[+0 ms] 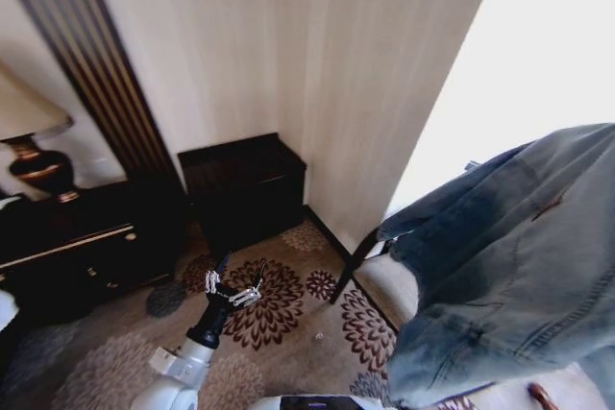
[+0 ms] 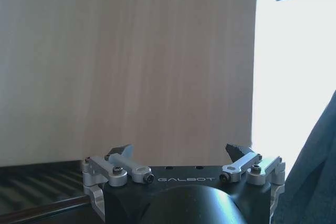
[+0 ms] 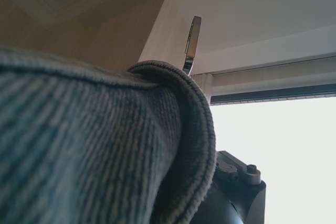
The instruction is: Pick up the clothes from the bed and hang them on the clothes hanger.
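The clothes (image 1: 509, 266), a light-blue denim jacket, hang in the air at the right of the head view, bunched and draped. In the right wrist view the denim (image 3: 94, 145) lies folded over my right gripper (image 3: 185, 65). That gripper is shut on the clothes, with the hanger's metal hook (image 3: 192, 38) sticking up past the hem. My left gripper (image 1: 233, 292) is held low at the lower left above the carpet, open and empty, its fingers (image 2: 122, 153) spread wide towards the wall. A dark edge of the jacket (image 2: 315, 182) shows beside it. The bed and the rest of the clothes hanger are out of view.
A dark low cabinet (image 1: 245, 184) stands in the corner against the striped wall. A dark dresser (image 1: 77, 237) with a lamp (image 1: 34, 146) is at the left. A pale seat with dark legs (image 1: 380, 280) sits under the jacket by the bright window (image 1: 538, 45). Patterned carpet (image 1: 279, 304) covers the floor.
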Robot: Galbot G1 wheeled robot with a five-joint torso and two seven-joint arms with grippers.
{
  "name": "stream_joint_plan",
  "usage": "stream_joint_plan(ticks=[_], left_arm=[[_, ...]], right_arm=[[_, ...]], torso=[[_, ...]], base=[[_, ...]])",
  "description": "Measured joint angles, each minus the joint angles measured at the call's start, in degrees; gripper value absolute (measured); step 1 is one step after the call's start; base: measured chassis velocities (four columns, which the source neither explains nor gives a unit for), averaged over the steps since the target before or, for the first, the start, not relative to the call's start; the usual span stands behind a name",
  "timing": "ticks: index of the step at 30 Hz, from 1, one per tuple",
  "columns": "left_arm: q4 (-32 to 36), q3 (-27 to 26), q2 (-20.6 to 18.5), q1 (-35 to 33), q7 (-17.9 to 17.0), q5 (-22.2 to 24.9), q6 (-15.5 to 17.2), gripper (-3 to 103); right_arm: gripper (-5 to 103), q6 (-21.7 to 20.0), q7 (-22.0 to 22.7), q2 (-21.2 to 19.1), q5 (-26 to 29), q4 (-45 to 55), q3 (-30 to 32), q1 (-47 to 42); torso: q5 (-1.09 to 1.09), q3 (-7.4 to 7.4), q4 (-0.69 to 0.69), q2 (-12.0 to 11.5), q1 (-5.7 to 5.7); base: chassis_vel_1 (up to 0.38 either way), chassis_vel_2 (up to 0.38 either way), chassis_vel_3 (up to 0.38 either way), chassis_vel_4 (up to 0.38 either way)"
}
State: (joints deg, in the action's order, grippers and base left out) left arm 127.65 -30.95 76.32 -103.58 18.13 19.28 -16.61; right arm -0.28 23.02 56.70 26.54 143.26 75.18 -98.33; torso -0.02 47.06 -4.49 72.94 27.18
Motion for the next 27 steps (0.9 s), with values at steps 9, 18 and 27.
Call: stream_joint_plan(ticks=[9, 18, 27], left_arm=[[0.15, -0.66, 0.12, -0.93, -0.02, -0.16, 0.08, 100], [0.05, -0.64, 0.50, -0.89, -0.09, -0.14, 0.18, 100], [-0.03, -0.47, 0.60, -0.85, -0.13, -0.16, 0.25, 100]], right_arm=[[19, 2.68, -0.99, 4.43, -3.18, -0.02, -3.83, -1.44], [19, 2.27, -0.92, 4.25, -3.06, -0.01, -4.85, -1.01], [19, 1.76, -0.74, 4.40, -3.18, -0.02, -5.27, -0.83]], torso=[[0.02, -0.01, -0.04, 0.00, 0.00], [0.01, -0.01, -0.02, 0.00, -0.01], [0.02, 0.00, -0.01, 0.00, 0.00]], base=[[-0.127, -0.127, -0.127, -0.137], [-0.116, -0.126, -0.136, -0.122], [-0.124, -0.128, -0.119, -0.127]])
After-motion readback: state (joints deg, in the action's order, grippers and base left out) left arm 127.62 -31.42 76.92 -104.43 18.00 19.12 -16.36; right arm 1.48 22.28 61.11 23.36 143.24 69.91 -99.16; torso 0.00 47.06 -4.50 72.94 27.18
